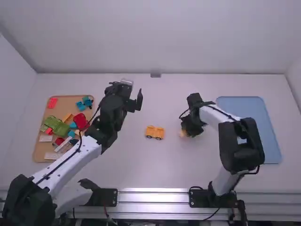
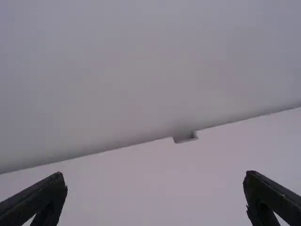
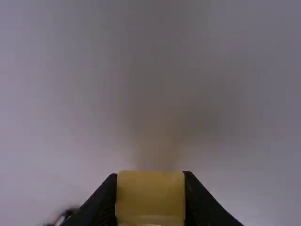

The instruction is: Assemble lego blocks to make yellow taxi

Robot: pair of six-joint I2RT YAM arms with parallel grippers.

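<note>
Car, orange-yellow, low and little, in the middle of the white table in the high view. Long way lying side to side, one end to the left and one to the right; no telling front from back. One car, with two dark wheels in sight. Just right of the car, one yellow block in the right gripper. Past the car and a bit left, the left gripper, spread wide. Well left of the car, one brown tray with lots of mixed blocks, too piled up to count. Well right, one blue tray. Big room beyond the car to the back edge and its notch, and on the near side to the metal rail; only a small gap on the right.

Left wrist view: left gripper with fingers far apart, toward the back edge and notch.

Right wrist view: right gripper pinching that one yellow block, snug on both sides. Long way of the block hard to tell.
</note>
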